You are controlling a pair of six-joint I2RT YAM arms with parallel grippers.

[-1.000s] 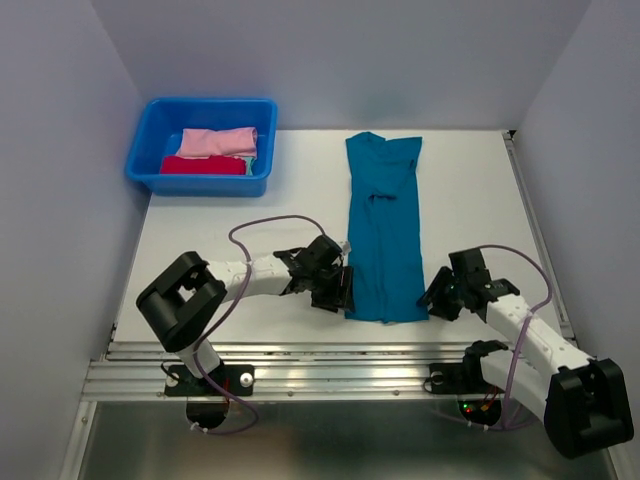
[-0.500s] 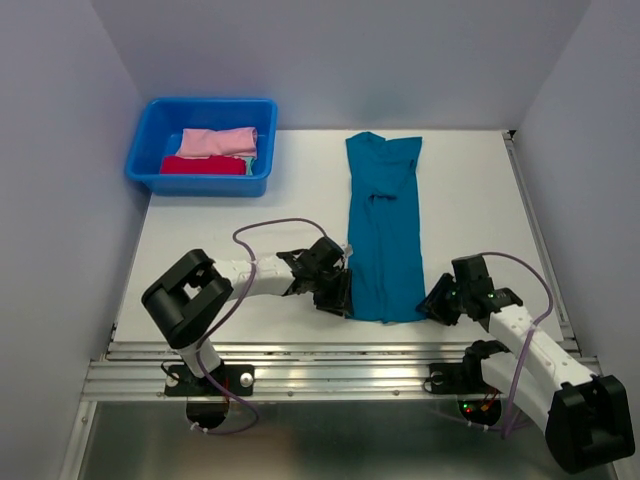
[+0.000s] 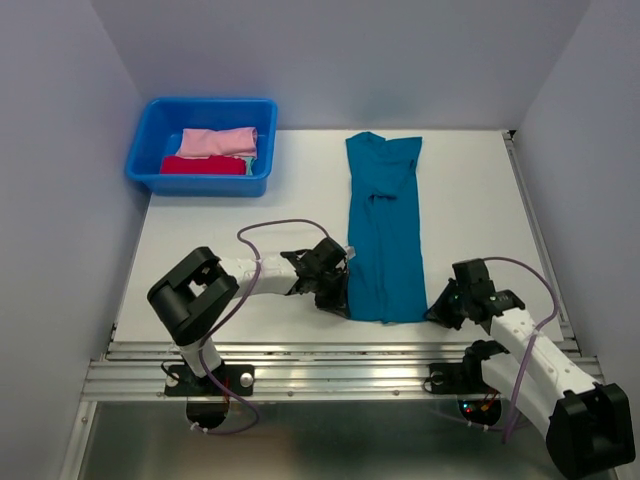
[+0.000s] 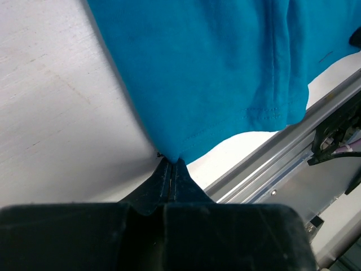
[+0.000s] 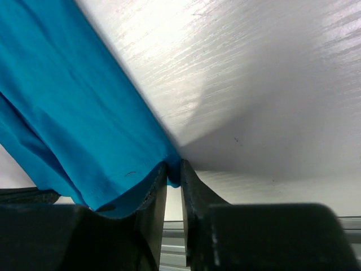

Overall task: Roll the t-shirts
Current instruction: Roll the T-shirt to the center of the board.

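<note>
A teal-blue t-shirt (image 3: 384, 225), folded into a long narrow strip, lies on the white table from the back to the near edge. My left gripper (image 3: 343, 298) is shut on its near left corner; the cloth (image 4: 214, 73) runs up out of the pressed-together fingertips (image 4: 171, 162). My right gripper (image 3: 435, 308) is shut on the near right corner, a fold of cloth (image 5: 84, 113) pinched between its fingers (image 5: 174, 172). Pink (image 3: 219, 141) and red (image 3: 203, 165) shirt bundles lie in the tub.
A bright-blue plastic tub (image 3: 150, 130) stands at the back left of the table. A metal rail (image 3: 330, 362) runs along the near edge, just on the near side of both grippers. Grey walls close in the left, right and back sides.
Both grippers have moved in toward the shirt's near corners and closed on them. The left went from open to fully shut; the right narrowed onto the cloth.
</note>
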